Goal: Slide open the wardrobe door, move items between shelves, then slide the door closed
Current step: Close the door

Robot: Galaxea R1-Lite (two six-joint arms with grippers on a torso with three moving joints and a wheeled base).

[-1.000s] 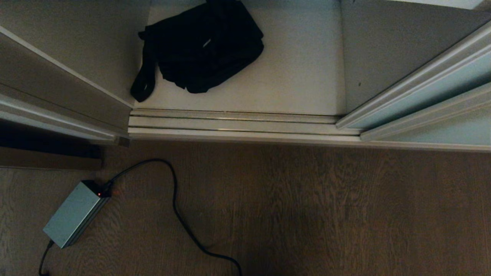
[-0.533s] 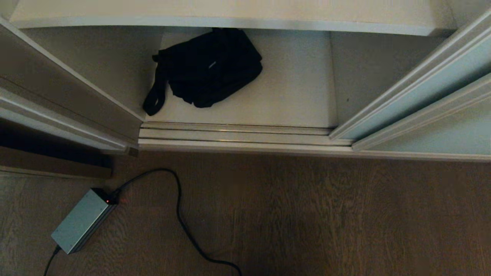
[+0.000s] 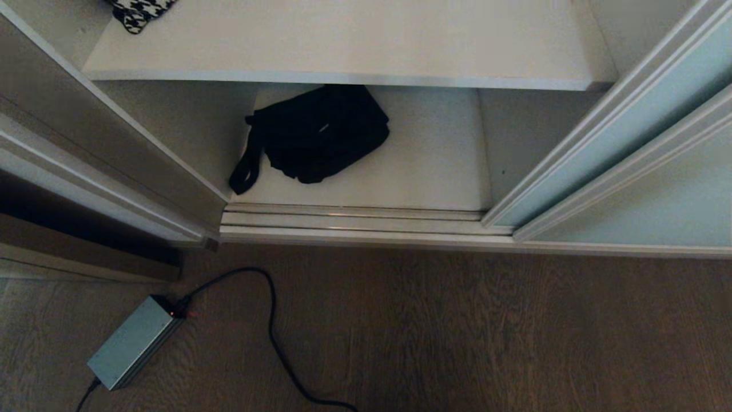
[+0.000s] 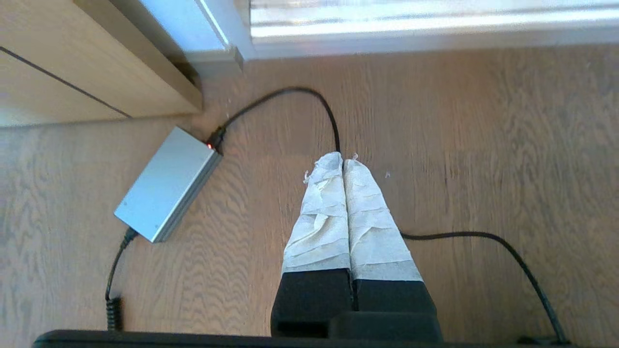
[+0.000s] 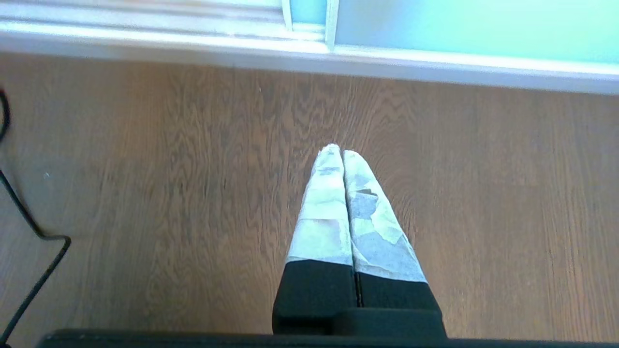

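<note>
Wardrobe bay is open, sliding wardrobe door (image 3: 623,149) parked right. View has tilted up: upper shelf (image 3: 354,57) and houndstooth cushion (image 3: 140,10) (far left) now visible. Black bag (image 3: 320,134) on bottom shelf (image 3: 434,166), long axis near-left to far-right, strap toward near-left. Left gripper (image 4: 342,162) and right gripper (image 5: 337,151) pressed together, empty, over floor.

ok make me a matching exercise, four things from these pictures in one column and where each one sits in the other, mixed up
Things
1. black bag
2. houndstooth cushion
3. grey power brick
4. sliding wardrobe door

Places
A. on the wooden floor, outside the wardrobe, with a black cable plugged in
B. on the upper shelf, at its far left
C. pushed to the right side of the opening
D. on the lower shelf, towards its left

Pairs: 1-D, 2-B, 3-A, 4-C
</note>
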